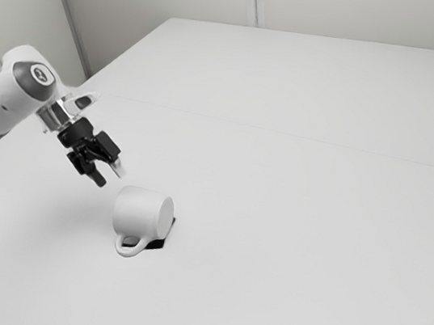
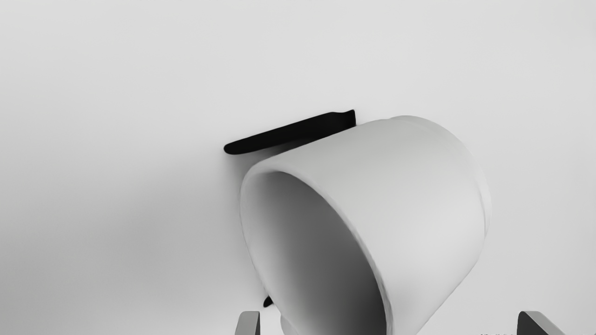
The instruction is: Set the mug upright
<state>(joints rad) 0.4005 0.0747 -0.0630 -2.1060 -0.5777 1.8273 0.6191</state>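
1. Lying on its side, the white mug point(image 1: 141, 212) rests on the surface point(image 1: 310, 250), handle point(image 1: 128, 252) at 6 o'clock in the exterior view.
2. Probably rigid, slick; best gripped across its body point(image 2: 419, 200).
3. Open fingers point(image 2: 249, 324) hang at 10 o'clock, exterior view.

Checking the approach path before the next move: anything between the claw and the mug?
Nothing. In the exterior view, a short bare stretch of white table separates the open claw from the mug. The black patch is outside that gap.
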